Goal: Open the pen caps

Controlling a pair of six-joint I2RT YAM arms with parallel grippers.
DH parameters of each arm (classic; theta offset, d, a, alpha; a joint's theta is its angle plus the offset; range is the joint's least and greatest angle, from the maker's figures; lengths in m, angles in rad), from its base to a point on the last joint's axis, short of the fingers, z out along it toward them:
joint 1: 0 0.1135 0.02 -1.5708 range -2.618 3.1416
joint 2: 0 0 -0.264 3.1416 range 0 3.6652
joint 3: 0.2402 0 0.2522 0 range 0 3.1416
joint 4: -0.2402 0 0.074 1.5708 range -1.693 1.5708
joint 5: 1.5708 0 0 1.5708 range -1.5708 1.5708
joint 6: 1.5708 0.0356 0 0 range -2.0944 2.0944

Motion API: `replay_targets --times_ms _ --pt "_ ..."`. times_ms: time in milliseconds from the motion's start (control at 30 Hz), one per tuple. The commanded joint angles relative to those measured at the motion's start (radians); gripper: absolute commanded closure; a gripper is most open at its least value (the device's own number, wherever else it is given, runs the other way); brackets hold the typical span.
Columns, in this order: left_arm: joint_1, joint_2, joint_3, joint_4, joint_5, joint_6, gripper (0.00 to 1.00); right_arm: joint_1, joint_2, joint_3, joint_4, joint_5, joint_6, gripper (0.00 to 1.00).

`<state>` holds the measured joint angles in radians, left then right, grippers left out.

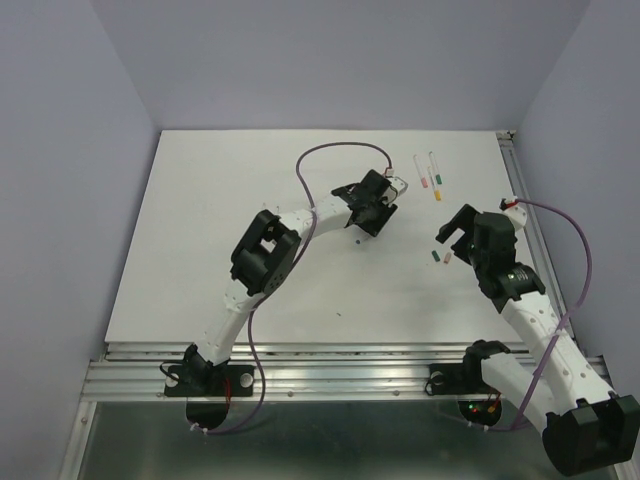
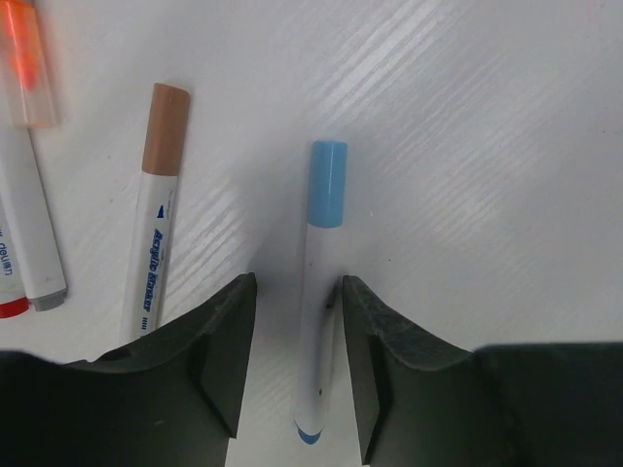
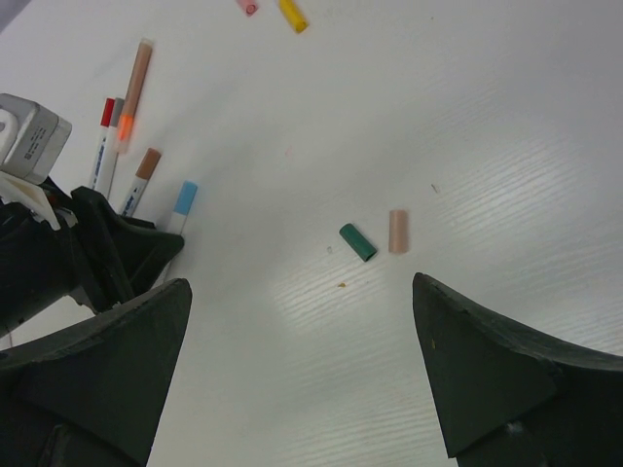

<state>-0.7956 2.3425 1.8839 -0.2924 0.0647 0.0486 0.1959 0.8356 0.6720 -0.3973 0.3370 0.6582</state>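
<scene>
A white pen (image 2: 313,321) with a light blue cap (image 2: 328,183) lies on the table between the fingers of my left gripper (image 2: 297,331). The jaws straddle its barrel: the right finger (image 2: 375,360) is at the barrel, and the left finger (image 2: 229,350) stands a little off it. In the top view the left gripper (image 1: 380,205) covers these pens. My right gripper (image 3: 302,284) is wide open and empty above bare table, also seen from the top (image 1: 452,225). A loose green cap (image 3: 357,242) and a peach cap (image 3: 397,232) lie just beyond it.
A brown-capped pen (image 2: 156,224) and an orange-tipped pen (image 2: 24,68) lie left of the blue one. Three more pens (image 1: 428,172) lie at the back right. Pink (image 3: 247,6) and yellow (image 3: 292,15) ends show at the top of the right wrist view.
</scene>
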Motion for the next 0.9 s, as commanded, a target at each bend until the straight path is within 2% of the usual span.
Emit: replay_targets --times_ms 0,167,233,333,367,533,633,733,767,833,867 --pt "-0.001 0.034 0.035 -0.053 -0.023 0.008 0.53 -0.001 -0.021 -0.020 0.009 0.022 -0.011 0.00" --pt "-0.005 0.037 0.012 -0.048 -0.028 0.008 0.68 -0.001 -0.030 -0.031 0.021 0.043 -0.005 0.00" --pt "-0.014 0.038 0.007 -0.048 -0.019 0.010 0.70 0.000 -0.027 -0.029 0.015 0.075 0.007 0.00" --pt "-0.024 0.037 -0.022 -0.036 -0.003 0.017 0.95 -0.001 -0.030 -0.026 -0.003 0.115 0.023 0.00" --pt "-0.024 0.034 -0.029 -0.034 0.001 0.010 1.00 -0.001 -0.032 -0.026 -0.005 0.119 0.024 0.00" --pt "-0.025 -0.029 -0.084 0.012 0.093 -0.044 1.00 -0.001 -0.062 -0.032 0.003 0.129 0.027 0.00" --pt "-0.030 -0.144 -0.173 0.113 0.150 -0.139 1.00 -0.001 -0.108 -0.041 0.037 0.102 -0.002 0.00" --pt "-0.037 -0.308 -0.339 0.313 0.202 -0.231 1.00 -0.001 -0.162 -0.061 0.121 -0.050 -0.063 0.00" --pt "-0.037 -0.396 -0.438 0.361 0.210 -0.254 1.00 -0.001 -0.173 -0.083 0.190 -0.160 -0.077 0.00" --pt "-0.040 -0.475 -0.530 0.442 0.216 -0.297 1.00 -0.001 -0.184 -0.097 0.253 -0.296 -0.089 0.00" --pt "-0.040 -0.538 -0.566 0.491 0.215 -0.331 1.00 -0.001 -0.173 -0.095 0.280 -0.426 -0.078 0.00"
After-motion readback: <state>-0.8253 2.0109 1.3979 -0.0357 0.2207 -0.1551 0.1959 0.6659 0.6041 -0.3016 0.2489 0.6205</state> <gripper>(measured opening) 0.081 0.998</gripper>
